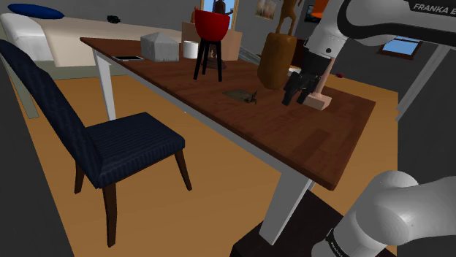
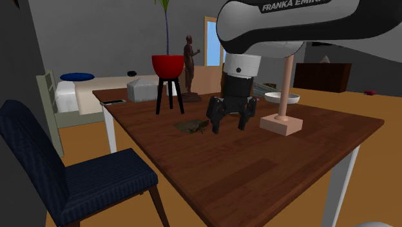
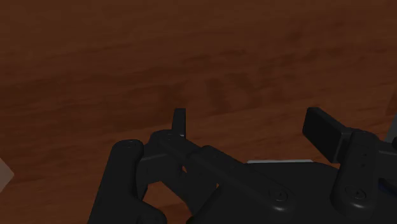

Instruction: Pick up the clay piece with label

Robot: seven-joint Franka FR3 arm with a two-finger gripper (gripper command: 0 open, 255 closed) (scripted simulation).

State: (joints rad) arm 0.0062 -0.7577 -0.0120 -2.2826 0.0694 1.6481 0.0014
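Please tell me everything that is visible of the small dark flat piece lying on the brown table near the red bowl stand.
The small dark olive-brown piece is low and flat with a ragged outline and one raised bump at an end; no label can be made out. It lies on the brown wooden table, between the red bowl on black legs and the open black gripper, touching neither.

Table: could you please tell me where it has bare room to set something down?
The table is bare across its end nearest the second exterior view's camera, in front of the small dark piece and the pink stand. The strip along the chair is free too. The far end is crowded around the red planter and grey box.
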